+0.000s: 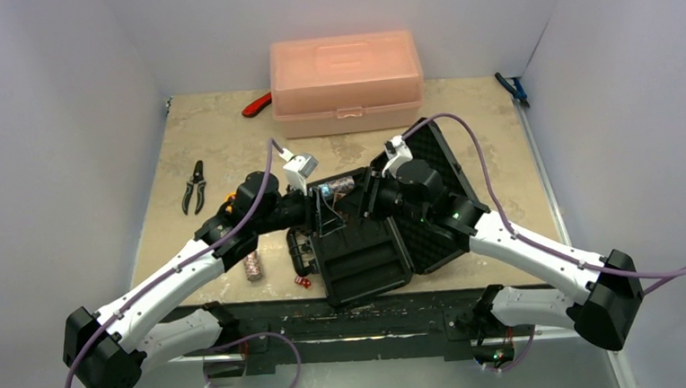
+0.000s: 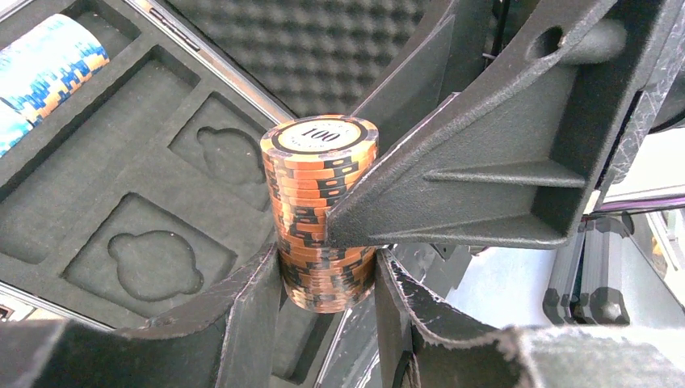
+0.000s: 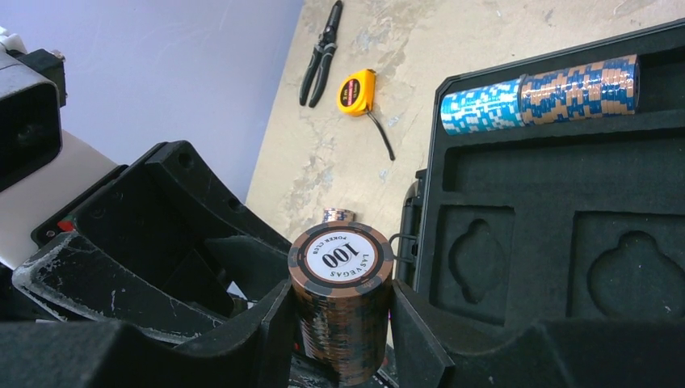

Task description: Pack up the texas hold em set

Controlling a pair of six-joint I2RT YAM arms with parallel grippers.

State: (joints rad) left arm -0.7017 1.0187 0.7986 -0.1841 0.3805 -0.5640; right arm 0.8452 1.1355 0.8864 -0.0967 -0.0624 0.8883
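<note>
Looks like a mid-air handover. The left gripper (image 2: 327, 319) is clamped low on the reddish-brown chip stack (image 2: 319, 202), which stands upright between its fingers, clear of the foam. The right gripper (image 3: 339, 323) hugs the same stack higher up, with no gap I can see on either side. My guess at the next move: left lets go, then right lays the stack in the empty trough (image 3: 565, 158) just past its fingertips, beside the blue chips (image 3: 537, 93). It's tight, with the briefcase (image 3: 432, 162) rim and the other arm's fingers close by. The open room is probably upward.

Upright reddish-brown chip stack (image 2: 319, 218) by open black case (image 1: 361, 258), blue chips (image 3: 537, 94) inside
</note>
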